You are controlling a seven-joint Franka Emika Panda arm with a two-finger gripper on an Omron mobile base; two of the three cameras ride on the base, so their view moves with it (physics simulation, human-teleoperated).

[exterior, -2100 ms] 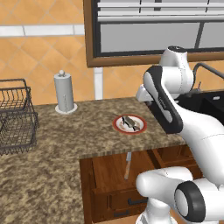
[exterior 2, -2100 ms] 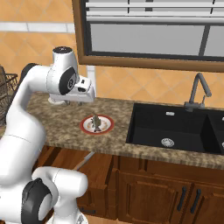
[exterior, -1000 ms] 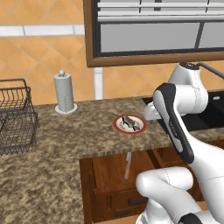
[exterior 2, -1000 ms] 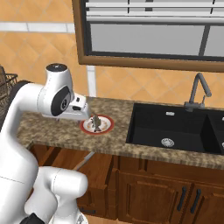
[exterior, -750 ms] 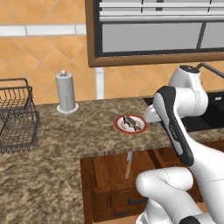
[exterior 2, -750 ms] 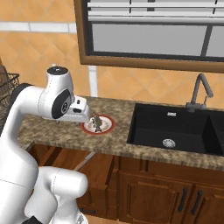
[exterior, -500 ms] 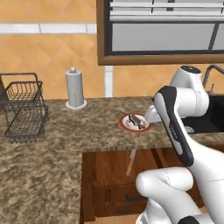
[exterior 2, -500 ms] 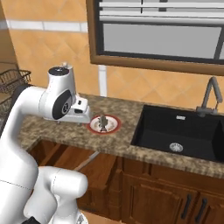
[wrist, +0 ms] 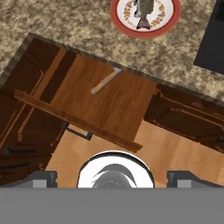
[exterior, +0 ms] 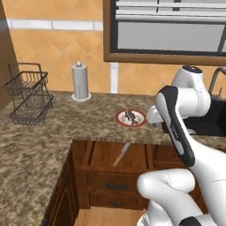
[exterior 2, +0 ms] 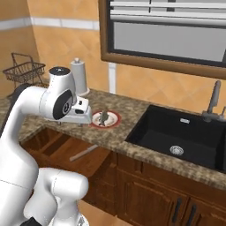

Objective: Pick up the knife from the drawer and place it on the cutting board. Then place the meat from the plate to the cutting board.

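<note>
Looking down from the hand view, the white arm's two-finger gripper shows its two small dark finger tips set far apart at the bottom corners, spread wide with nothing between them. Ahead of the fingers and slightly toward the left tip lies the slim knife with a grey metal blade and light tan wooden handle, flat on the floor of the open reddish-brown wooden drawer, well apart from both tips. Its long axis runs on a diagonal: the handle end is the nearer one, angled toward the left tip, while the blade points away from the fingers and toward the right, running in under the speckled brown stone counter edge. The drawer's front, with its black bar handle, sits between the knife and the fingers. Beyond the knife, farther from the fingers, the small round white plate with a red rim rests on the counter, carrying the dark brown-grey chunk of meat. From the left base view the knife lies in the drawer just below the plate.
</note>
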